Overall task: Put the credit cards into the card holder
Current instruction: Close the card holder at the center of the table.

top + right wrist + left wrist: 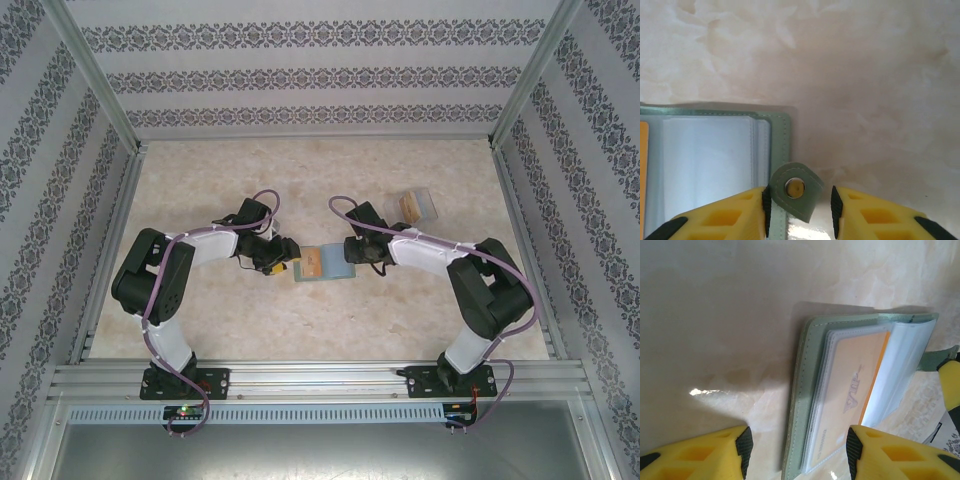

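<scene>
Card holder [330,263] lies open on worktop [300,170], long axis running from left hand [800,447] to right hand [800,205]. Orange card [850,390] sits in clear sleeve, holder's left half. Left hand: fingers apart, astride that half. Right hand: fingers apart around snap tab [796,189] at holder's right edge, not clamped.

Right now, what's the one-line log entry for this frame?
card holder: lying open | orange card: in its sleeve | left gripper: open, straddling holder edge | right gripper: open around snap tab

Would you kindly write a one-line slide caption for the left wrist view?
Open card holder holding the orange card, its near end between the left gripper's spread fingers.
</scene>
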`<state>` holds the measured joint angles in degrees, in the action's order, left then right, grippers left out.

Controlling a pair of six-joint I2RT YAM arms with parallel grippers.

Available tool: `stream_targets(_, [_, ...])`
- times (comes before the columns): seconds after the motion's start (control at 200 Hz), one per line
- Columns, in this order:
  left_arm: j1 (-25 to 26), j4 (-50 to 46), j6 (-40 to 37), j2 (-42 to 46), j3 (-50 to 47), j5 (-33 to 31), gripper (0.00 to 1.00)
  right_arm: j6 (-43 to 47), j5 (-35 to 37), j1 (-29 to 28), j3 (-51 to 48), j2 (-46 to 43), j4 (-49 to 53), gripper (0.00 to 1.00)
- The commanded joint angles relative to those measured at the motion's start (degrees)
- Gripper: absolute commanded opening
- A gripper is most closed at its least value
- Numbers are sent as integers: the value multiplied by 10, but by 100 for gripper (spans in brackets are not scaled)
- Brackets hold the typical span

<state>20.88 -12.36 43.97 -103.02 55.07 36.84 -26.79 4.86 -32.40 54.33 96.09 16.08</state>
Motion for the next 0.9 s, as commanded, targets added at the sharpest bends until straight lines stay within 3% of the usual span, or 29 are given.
stream_targets(0.0, [9, 23, -6, -30, 4, 4, 55, -4, 37, -2, -14, -32, -1, 35])
stream_targets(0.355, [18, 24, -5, -40, 14, 9, 52, -22, -38, 26, -46, -33, -50, 6])
stream_targets(0.63, [29, 28, -1, -63, 48, 18, 51, -44, -177, 38, -79, -1, -158, 2])
stream_targets(0.894, [38, 37, 10, -49, 69, 34, 49, -88, -248, 36, -95, 32, -238, 0])
